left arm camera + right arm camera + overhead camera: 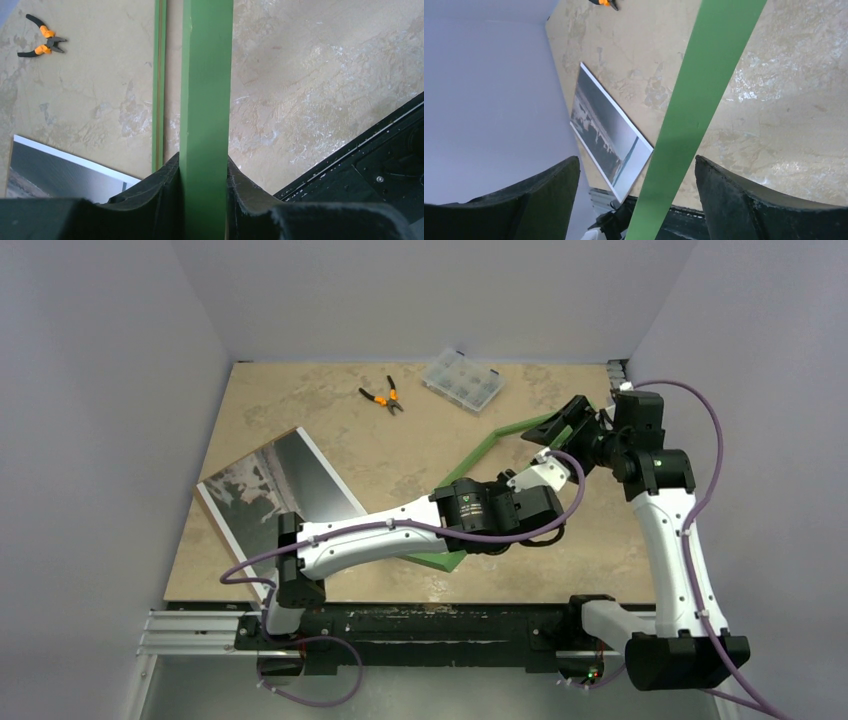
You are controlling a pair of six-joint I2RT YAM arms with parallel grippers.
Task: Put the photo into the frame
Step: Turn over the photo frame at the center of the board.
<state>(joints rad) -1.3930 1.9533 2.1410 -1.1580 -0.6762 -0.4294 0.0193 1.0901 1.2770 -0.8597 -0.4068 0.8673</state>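
Observation:
The frame (489, 446) is a thin green rectangle held tilted up off the table in the middle. My left gripper (535, 510) is shut on one green bar of it, which fills the gap between the fingers in the left wrist view (205, 100). My right gripper (566, 421) is open at the frame's far end. Its fingers (729, 200) stand wide on either side of a green bar (696, 105) without touching it. The photo (275, 490), a dark grey-and-white print with a white border, lies flat at the table's left. It also shows in the wrist views (60, 172) (606, 127).
Orange-handled pliers (382, 395) and a clear plastic parts box (462, 380) lie at the back of the table. Grey walls close in the left, back and right. A black rail (440, 625) runs along the near edge.

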